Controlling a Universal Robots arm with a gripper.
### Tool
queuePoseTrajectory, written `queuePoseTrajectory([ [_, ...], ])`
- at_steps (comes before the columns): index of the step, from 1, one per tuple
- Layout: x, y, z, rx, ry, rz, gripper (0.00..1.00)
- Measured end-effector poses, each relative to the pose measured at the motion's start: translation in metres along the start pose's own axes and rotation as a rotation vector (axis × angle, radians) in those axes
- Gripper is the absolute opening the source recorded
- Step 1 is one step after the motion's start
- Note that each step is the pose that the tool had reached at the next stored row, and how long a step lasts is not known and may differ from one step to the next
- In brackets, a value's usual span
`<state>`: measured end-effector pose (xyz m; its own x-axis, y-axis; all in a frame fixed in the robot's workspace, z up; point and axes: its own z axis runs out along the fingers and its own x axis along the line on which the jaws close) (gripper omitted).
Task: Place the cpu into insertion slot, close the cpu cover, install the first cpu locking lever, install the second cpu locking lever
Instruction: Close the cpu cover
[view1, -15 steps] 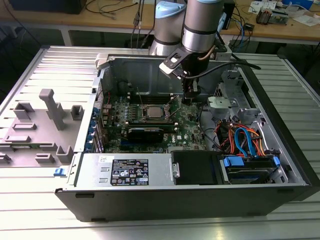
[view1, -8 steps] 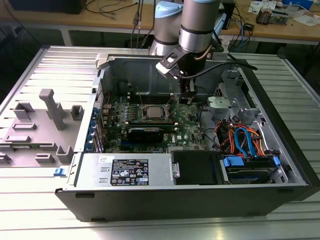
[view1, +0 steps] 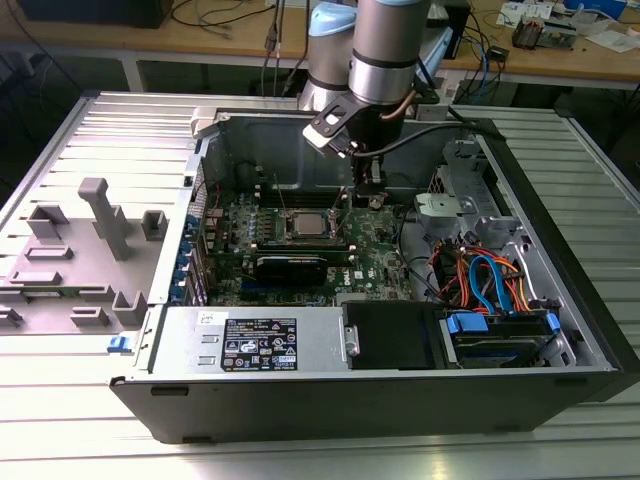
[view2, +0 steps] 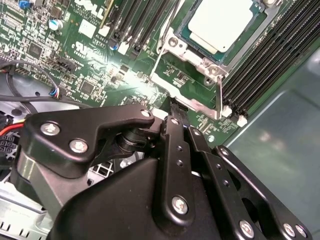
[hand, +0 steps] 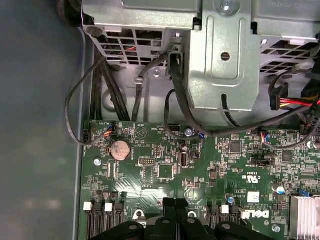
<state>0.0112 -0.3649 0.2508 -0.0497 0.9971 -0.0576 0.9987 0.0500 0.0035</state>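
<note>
You are working inside an open computer case that lies on the table, with the arm reaching down into it from above. Across the case floor runs the green motherboard, and the insertion slot is its largest square part.

In the exterior view your tool hangs just beside the slot, and the slot lies toward the exterior view's left of it. That is the relation to watch, because the work is sideways from the tool, not beneath it.

In the second wrist view the cpu is seated in the slot with its pale metal top showing. The cpu cover appears to stand open as a silver frame, so I judge only the first step done and closing the cover to be the matter in hand.

The free edge of the open cpu cover runs along the socket edge facing you, its long axis parallel to that edge. The two thin locking levers are on opposite sides of the socket.

Your tool has its fingers pressed together with nothing visible between them, and its tip sits at the silver strip by the near edge. You cannot tell from these views whether it touches.
</note>
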Motion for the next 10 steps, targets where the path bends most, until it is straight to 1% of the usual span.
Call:
queuePoseTrajectory([
  [2, 0.0001, -0.0020, 0.0000, 0.0000, 0.0000, 0.000, 0.11],
  [10, 0.0009, -0.0172, 0.0005, 0.0000, 0.0000, 0.000, 0.11],
])
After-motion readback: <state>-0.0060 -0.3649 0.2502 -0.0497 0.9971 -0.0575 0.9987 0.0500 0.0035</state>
